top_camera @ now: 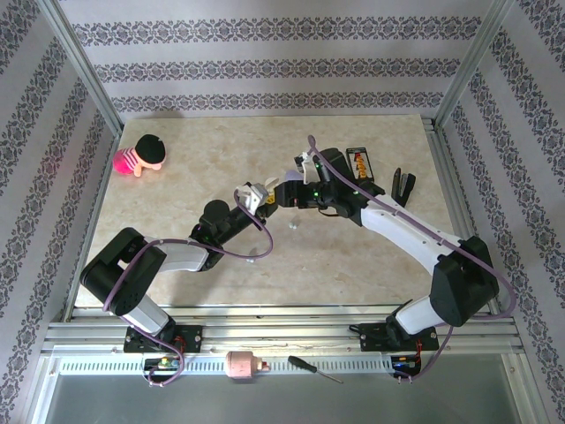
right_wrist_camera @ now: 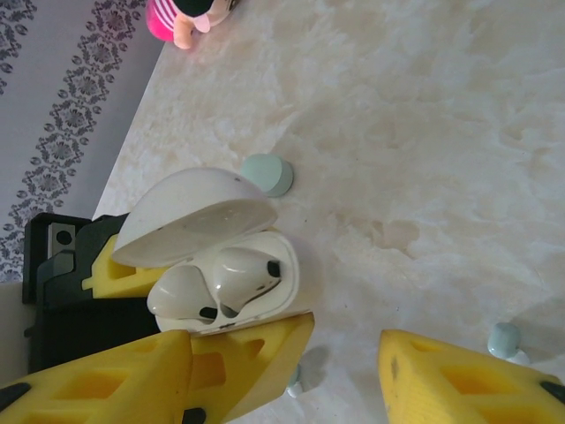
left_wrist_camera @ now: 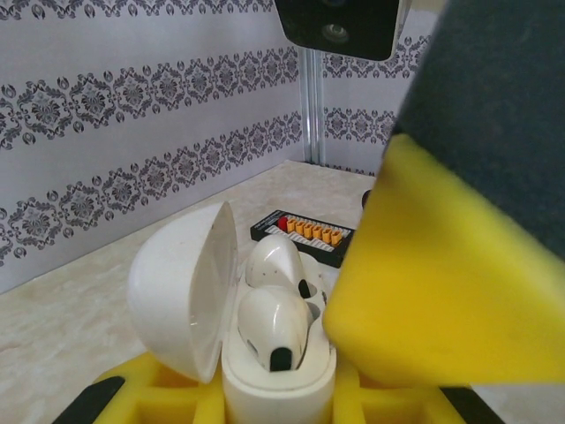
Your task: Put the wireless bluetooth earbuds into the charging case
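left tool (top_camera: 255, 195) faces right tool (top_camera: 284, 196), tips seemingly touching.

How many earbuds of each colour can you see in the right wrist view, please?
White earbuds: 2, both seated in the open charging case
Total: 2

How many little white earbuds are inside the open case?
2. One white plastic earbud sits at the back of the open white pebble-shaped charging case, another in front. Nothing seems hidden.
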Robot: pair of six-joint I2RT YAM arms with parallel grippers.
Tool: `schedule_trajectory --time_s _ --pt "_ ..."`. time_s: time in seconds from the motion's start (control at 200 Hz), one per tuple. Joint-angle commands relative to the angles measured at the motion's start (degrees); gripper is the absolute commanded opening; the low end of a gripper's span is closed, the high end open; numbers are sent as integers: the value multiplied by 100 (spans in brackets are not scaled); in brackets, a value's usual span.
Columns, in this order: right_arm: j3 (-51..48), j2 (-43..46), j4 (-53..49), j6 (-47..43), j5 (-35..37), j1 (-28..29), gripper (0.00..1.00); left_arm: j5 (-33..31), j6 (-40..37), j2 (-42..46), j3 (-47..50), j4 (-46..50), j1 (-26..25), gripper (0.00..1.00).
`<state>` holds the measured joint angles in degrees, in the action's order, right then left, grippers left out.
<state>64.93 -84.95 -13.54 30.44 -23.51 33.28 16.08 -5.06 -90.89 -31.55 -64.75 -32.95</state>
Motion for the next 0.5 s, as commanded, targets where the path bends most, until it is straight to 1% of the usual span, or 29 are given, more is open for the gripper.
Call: schedule_trajectory --time_s 0.0,0.185,0.3,0.37,0.5 --pt "215 -103 -44 -126 -140 56 58 162 119 129 -170 -28 -54 0" --pt "178 -13 40 -159 -268 -8 60 176 164 141 -155 -81 -25 0" --pt "-4 302 183 -218 -373 -220 63 461 284 116 -39 -317 136 0" --pt "-33 425 226 -155 -437 -335 66 713 111 146 19 -265 198 0" --pt "111 366 229 126 -523 -426 73 1108 -548 353 113 16 198 0"
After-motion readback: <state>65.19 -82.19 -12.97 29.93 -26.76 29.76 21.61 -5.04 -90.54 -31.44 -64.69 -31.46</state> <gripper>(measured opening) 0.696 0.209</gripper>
